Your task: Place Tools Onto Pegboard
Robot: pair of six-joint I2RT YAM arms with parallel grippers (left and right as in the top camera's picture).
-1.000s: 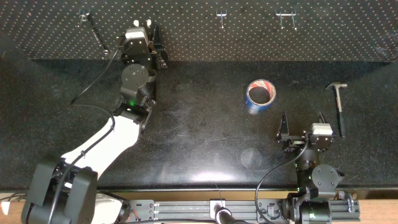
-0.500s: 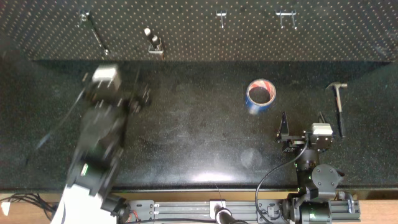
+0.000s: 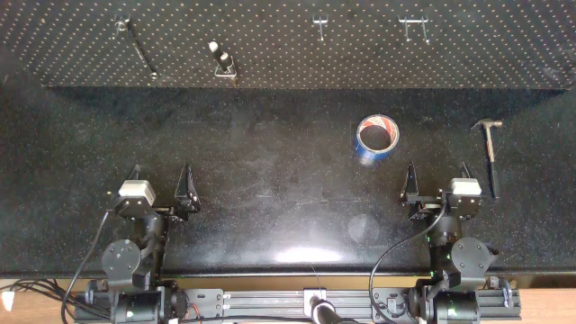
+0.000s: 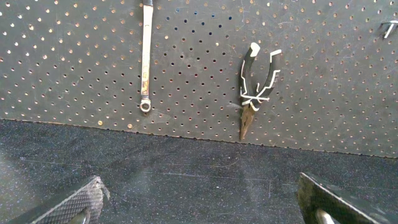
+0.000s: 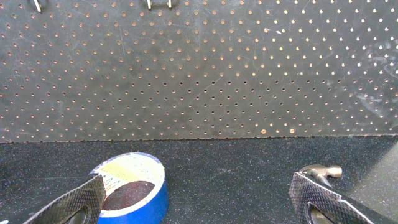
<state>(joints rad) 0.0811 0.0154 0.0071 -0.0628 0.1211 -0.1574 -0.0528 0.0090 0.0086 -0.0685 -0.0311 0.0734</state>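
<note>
currently wrench (image 4: 146,56) and pliers (image 4: 255,87) hang on the pegboard (image 3: 360,54); tape roll (image 3: 377,135) and hammer (image 3: 490,148) lie on the worktop (image 3: 270,162). left gripper (image 3: 160,171) and right gripper (image 3: 437,171) stand open.

left: open path to pegboard (image 3: 270,45) | right: tape roll (image 3: 377,136); hammer (image 3: 490,151) off to the right

The dark pegboard (image 3: 288,45) is showing a regular grid of pale holes, the pliers (image 4: 249,99) are wearing black-and-white handles, the wrench (image 4: 147,50) is gleaming silver, and the tape roll (image 5: 144,208) is showing blue sides.
</note>
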